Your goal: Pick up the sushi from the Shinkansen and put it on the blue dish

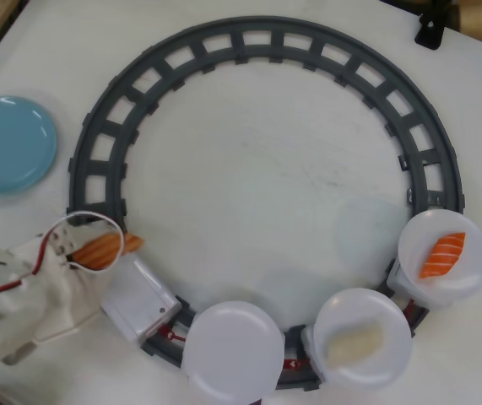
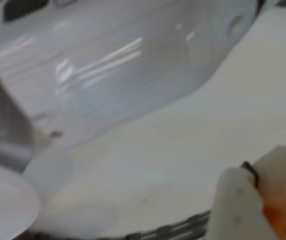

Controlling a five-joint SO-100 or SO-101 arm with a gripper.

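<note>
Just above the Shinkansen point(image 1: 138, 302) nose, the hand point(image 1: 97, 246) looks clamped across the sushi point(image 1: 105, 247), a light, stiff, kinda slick toy best pinched mid-body, with the blue dish point(image 1: 8, 143) nearby.

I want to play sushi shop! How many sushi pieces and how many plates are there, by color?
Pale orange sushi, at the gripper: 1
Red-orange striped sushi: 1
Cream-white sushi: 1
White plates: 3
Blue dish: 1
Total: 7
</note>
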